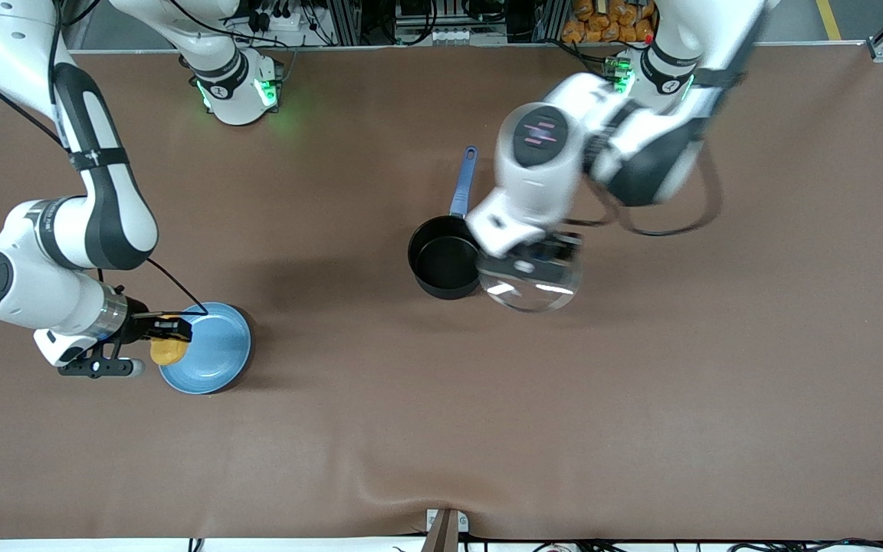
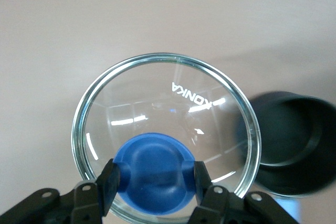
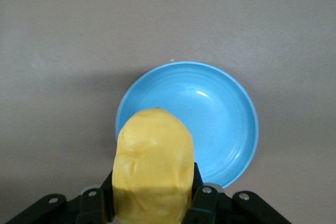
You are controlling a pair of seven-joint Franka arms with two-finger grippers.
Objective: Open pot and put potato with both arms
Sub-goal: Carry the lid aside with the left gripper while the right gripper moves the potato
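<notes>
Right gripper (image 1: 169,331): clamped on the potato (image 1: 168,350), over the plate's (image 1: 219,360) nine-o'clock rim.
Left gripper (image 2: 152,174): pinching the blue knob (image 2: 152,169) of the glass lid (image 1: 531,287), over the table just beside the pot's three-o'clock side.
Pot (image 1: 441,264): open, empty, mid-table, blue handle (image 1: 463,180) toward twelve o'clock.
Handling: potato likely light, firm, lumpy; grip across its middle. Lid fragile, probably slick; hold by knob only.
Surface: brown matte table (image 1: 441,429), flat, roomy around pot.
</notes>
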